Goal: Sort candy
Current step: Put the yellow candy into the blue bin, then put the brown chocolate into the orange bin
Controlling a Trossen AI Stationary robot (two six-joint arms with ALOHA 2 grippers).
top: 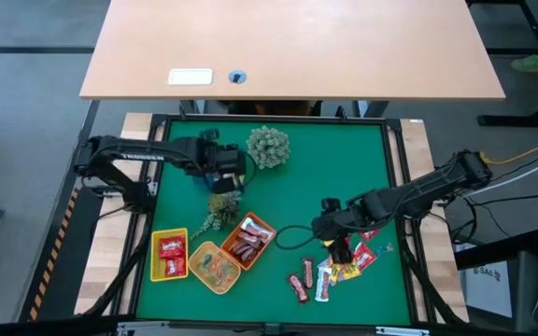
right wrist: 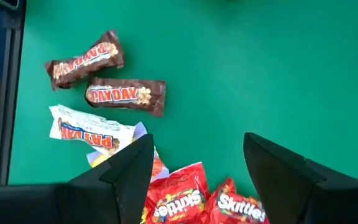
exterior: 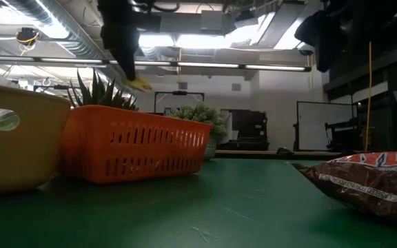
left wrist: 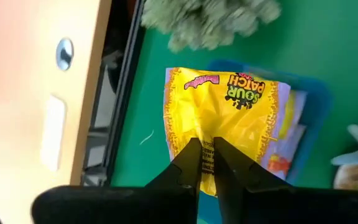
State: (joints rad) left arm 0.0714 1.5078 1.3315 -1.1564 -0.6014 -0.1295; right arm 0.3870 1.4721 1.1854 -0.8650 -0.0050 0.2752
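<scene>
Left pincer (left wrist: 207, 163) pinches the yellow packet (left wrist: 225, 118) by its middle, light and crinkly; right pincer (right wrist: 194, 171) spread above the red packets (right wrist: 194, 202).

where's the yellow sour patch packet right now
The yellow packet is pinched in the left gripper, held above a blue tray near the spiky plant ball on the table's far left.
</scene>
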